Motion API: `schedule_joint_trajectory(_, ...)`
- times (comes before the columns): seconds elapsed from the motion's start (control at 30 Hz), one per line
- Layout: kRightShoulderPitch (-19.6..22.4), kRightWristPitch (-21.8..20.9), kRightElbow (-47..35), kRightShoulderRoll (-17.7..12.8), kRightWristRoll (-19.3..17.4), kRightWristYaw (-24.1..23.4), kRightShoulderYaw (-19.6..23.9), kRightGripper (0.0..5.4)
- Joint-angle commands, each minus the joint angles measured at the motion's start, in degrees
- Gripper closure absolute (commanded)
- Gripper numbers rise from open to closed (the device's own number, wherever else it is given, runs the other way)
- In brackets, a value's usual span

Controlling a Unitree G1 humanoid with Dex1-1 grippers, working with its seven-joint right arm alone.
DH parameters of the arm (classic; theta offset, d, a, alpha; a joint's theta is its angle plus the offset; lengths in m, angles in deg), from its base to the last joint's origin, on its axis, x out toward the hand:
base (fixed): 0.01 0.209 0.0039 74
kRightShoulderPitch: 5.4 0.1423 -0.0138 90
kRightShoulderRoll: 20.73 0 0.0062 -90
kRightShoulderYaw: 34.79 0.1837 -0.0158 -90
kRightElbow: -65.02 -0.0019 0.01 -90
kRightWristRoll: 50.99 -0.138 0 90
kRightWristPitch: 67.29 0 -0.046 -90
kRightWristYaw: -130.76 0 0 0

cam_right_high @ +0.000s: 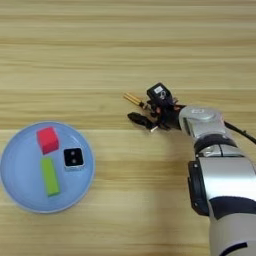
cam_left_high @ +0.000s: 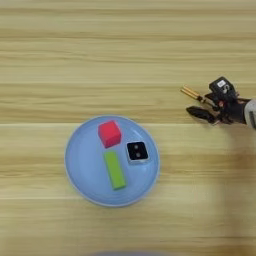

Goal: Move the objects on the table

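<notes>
Three small blocks sat together on a round blue plate (cam_left_high: 80, 175), in its middle and upper part. The red cube (cam_left_high: 109, 133) lay nearest the plate's far rim, matte and sharp-edged, turned a little off square. Just below it the lime-green bar (cam_left_high: 115, 170), a long oblong with flat faces, ran lengthwise toward the near rim, its upper end close to the red cube. To the right of the bar, just beside its upper end, stood the white cube (cam_left_high: 137, 152), its top face a black square with pale dots inside a white border. None of the three reached over the plate's rim. The plate looked smooth and shallow, with a thin paler edge, and rested flat on the table (cam_left_high: 125, 55), a light tan wooden surface with long horizontal grain stripes.

Well to the right of the plate, the right gripper (cam_right_high: 136, 108) hung low over the bare wood. Its black fingers (cam_right_high: 138, 119) pointed left toward the plate's side of the table and stood spread apart, one above the other in the picture. A thin brass-tipped stick (cam_right_high: 133, 98) showed at the upper finger, slanting up and to the left. Behind the gripper came a dark wrist with small wires, then the rounded silver forearm (cam_right_high: 220, 172), which ran down to the bottom right corner.
</notes>
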Motion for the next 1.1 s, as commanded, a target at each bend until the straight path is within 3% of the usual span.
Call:
schedule_joint_trajectory(0.03, 3.9, 1.9, -1.5, -1.6, -0.3, -2.5, 1.0, 1.71)
schedule_joint_trajectory(0.37, 3.0, 5.0, -1.0, -1.0, -0.8, -1.9, 2.2, 2.72)
schedule_joint_trajectory(1.1, 3.1, 4.8, -1.5, -0.1, -1.2, -0.2, 3.4, 4.97)
